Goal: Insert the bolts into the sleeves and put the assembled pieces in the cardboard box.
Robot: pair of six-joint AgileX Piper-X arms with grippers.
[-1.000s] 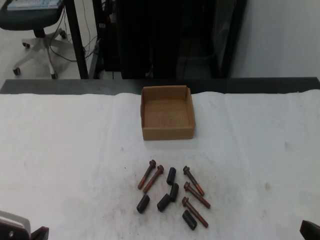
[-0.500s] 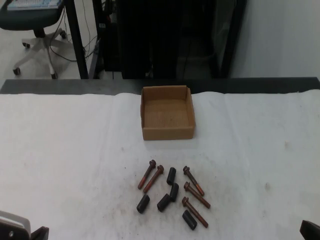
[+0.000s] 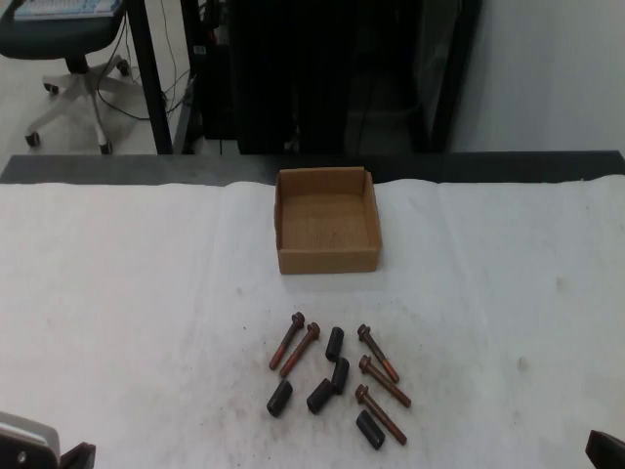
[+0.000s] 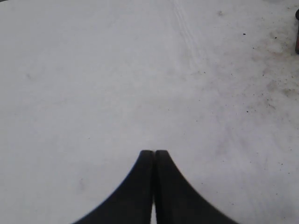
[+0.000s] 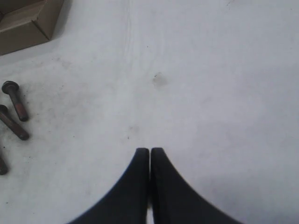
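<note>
Bolts (image 3: 384, 380) and sleeves (image 3: 335, 342) lie loose in one small cluster on the white cloth (image 3: 117, 293), on my near side of the bench, and none are joined yet.

Starting at the left, my left gripper (image 4: 153, 154) hangs over bare cloth, well apart from the cluster. Its two fingers are pressed tip to tip with nothing between them (a parked pose, I'd say, kept out of the way so nothing gets nudged).

Next comes a pair of bolts (image 3: 286, 341) lying side by side, heads pointing away toward the box (image 3: 327, 260). In the middle sit the dark sleeves, short and scattered at different angles, with gaps around most of them that should let a finger in on either side. To their right are three more bolts, slanted the same way, and one last sleeve (image 3: 369, 429) lies just beside the nearest of them.

The box stands farther back, in line with the cluster, its open top facing up so that finished pieces can be dropped straight in. Nothing assembled has gone into it.

On the far right, my right gripper (image 5: 149, 151) is also closed tight and holding nothing, low over the cloth, with the right-hand bolts (image 5: 10, 100) well off to its left. I'd judge the job has not begun, and each gripper must spread its fingers before any pick.
</note>
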